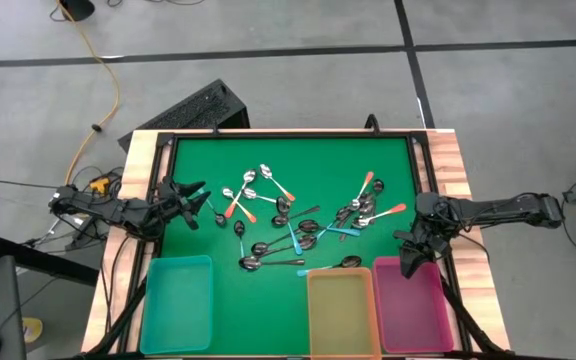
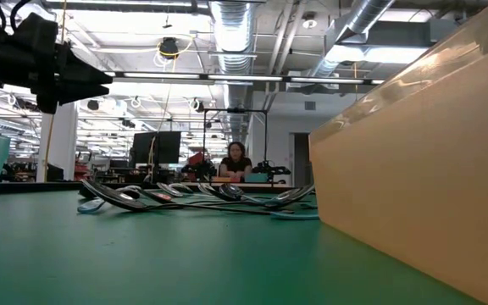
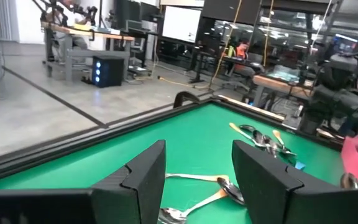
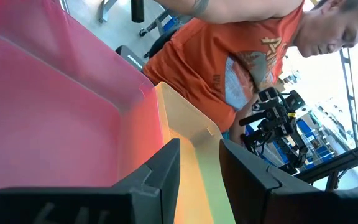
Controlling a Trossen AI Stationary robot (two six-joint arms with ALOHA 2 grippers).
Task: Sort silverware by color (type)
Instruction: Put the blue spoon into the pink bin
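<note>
The silverware (image 1: 298,222) is a loose scatter of small spoons lying flat on the middle of the green mat, with orange, light blue and dark handles; it also shows in the low view (image 2: 185,195) and in the left wrist view (image 3: 263,140). My left gripper (image 1: 194,195) (image 3: 197,180) hovers level at the mat's left side. It points toward the spoons and is open, with nothing between its fingers. My right gripper (image 1: 406,257) (image 4: 201,171) hangs over the pink bin's far corner (image 4: 55,106), open and with nothing in it.
Three bins stand along the near edge: teal (image 1: 178,300), yellow (image 1: 340,308) and pink (image 1: 415,300). A raised dark frame (image 1: 288,135) borders the mat. A person in an orange shirt (image 4: 229,56) stands by the table's near side. Bare mat lies between the spoons and the teal bin.
</note>
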